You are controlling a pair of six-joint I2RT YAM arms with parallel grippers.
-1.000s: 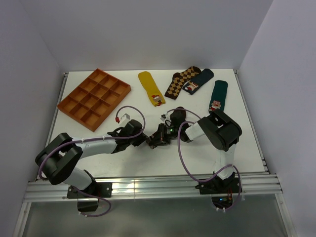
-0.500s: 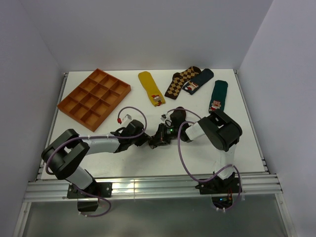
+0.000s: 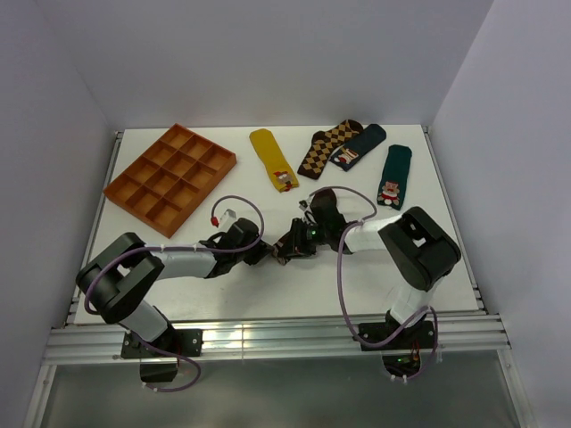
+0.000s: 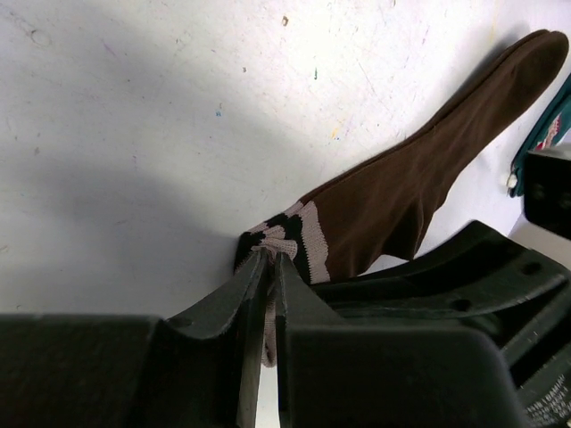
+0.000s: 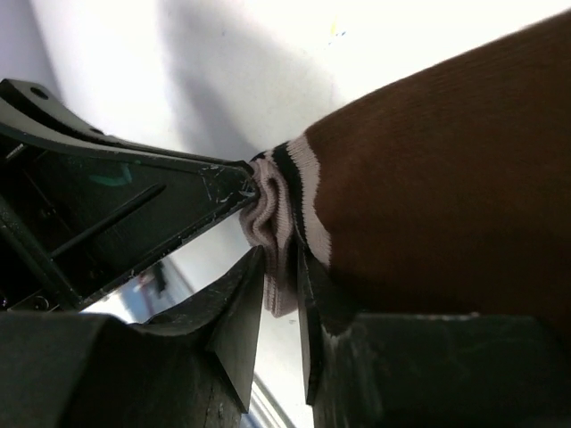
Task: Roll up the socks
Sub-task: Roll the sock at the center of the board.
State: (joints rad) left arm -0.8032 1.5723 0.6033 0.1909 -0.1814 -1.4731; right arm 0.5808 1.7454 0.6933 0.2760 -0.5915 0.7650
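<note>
You're at the start of the roll: the left gripper (image 4: 269, 267) pinches nearly shut on the striped cuff (image 4: 303, 239) of the brown sock (image 4: 393, 187) lying flat on the table (image 4: 134, 134), the right gripper (image 5: 278, 299) straddles that cuff with narrow jaws, grip unclear, so next fold it toward the toe.

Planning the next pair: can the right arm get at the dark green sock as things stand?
Probably yes: the green sock lies just beyond its forearm, nothing between, though the right gripper straddles the cuff of the brown sock.
</note>
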